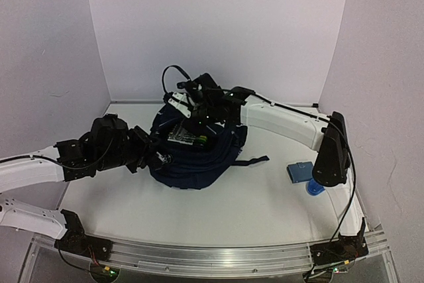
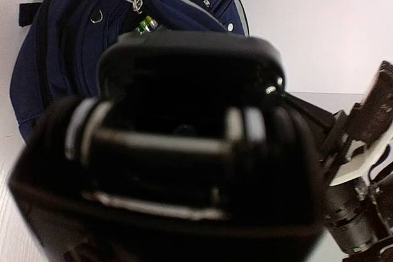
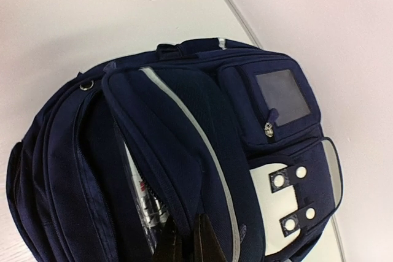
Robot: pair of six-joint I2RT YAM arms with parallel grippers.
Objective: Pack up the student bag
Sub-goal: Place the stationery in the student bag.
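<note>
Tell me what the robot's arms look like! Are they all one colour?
No, two colours. The left arm and the right arm have smooth white tube pieces joined by chunky black joints. Thin black cables run along them. Each ends in a black pincer: the left pincer and the right pincer.

Navy student bag (image 1: 199, 157) lying mid-table, main compartment unzipped, white buckle patch

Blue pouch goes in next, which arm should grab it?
Right, probably. The pouch lies on its side of the table; the left gripper sits at the left edge of the bag, which separates it from the pouch. Right gripper is shut; open first.
</note>
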